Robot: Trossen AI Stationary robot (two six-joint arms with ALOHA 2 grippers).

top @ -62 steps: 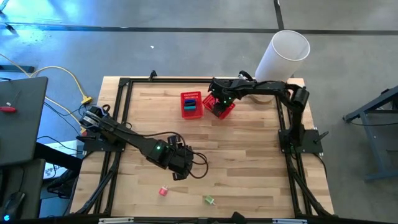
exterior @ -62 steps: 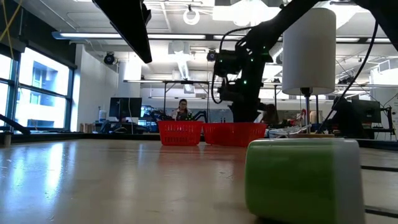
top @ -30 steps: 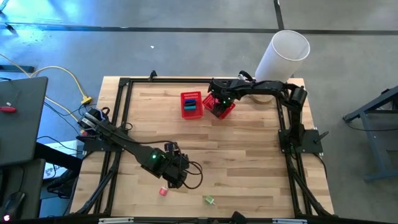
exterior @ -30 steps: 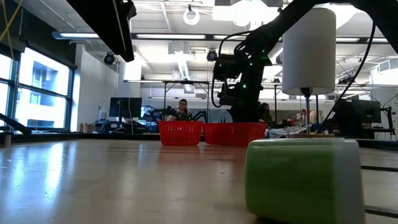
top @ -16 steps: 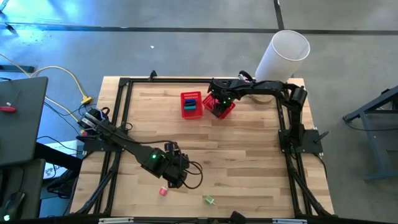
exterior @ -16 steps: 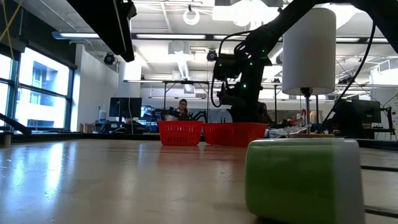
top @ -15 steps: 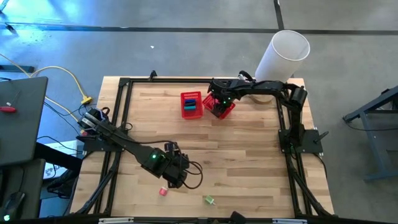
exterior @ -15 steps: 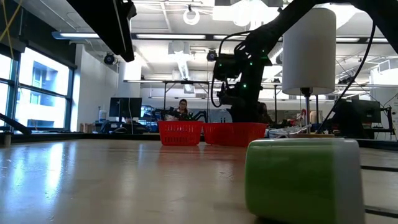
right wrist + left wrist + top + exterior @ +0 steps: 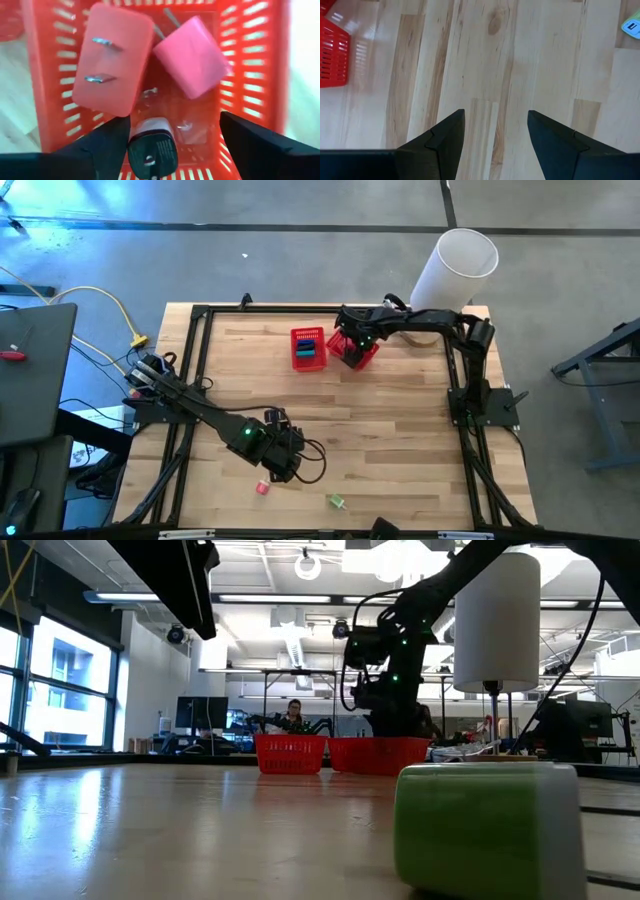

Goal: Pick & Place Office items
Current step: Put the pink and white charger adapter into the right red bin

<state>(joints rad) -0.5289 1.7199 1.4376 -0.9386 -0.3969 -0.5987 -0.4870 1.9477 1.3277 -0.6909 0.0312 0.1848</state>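
Note:
My right gripper [image 9: 172, 150] hangs open over the right red mesh basket [image 9: 352, 352] at the table's far side. Inside lie a red block with two prongs [image 9: 112, 60], a pink block [image 9: 197, 55] and a black-and-white item [image 9: 152, 150], which sits between my open fingers; whether it touches one I cannot tell. The left basket [image 9: 308, 348] holds dark and teal items. My left gripper [image 9: 285, 462] hovers open over bare wood [image 9: 495, 125] near the table's near edge. A small pink-red item [image 9: 262, 487] and a green item [image 9: 336, 502] rest on the table beside it.
A big white cylinder [image 9: 455, 268] stands at the far right corner behind the right arm. A black frame [image 9: 200, 315] borders the table. In the low view the green block [image 9: 488, 830] fills the foreground. Open wood lies between the baskets and the left gripper.
The left gripper swung toward the table's near edge, closer to the pink-red item, about two seconds ago and has kept still since. Nothing on the table has moved.

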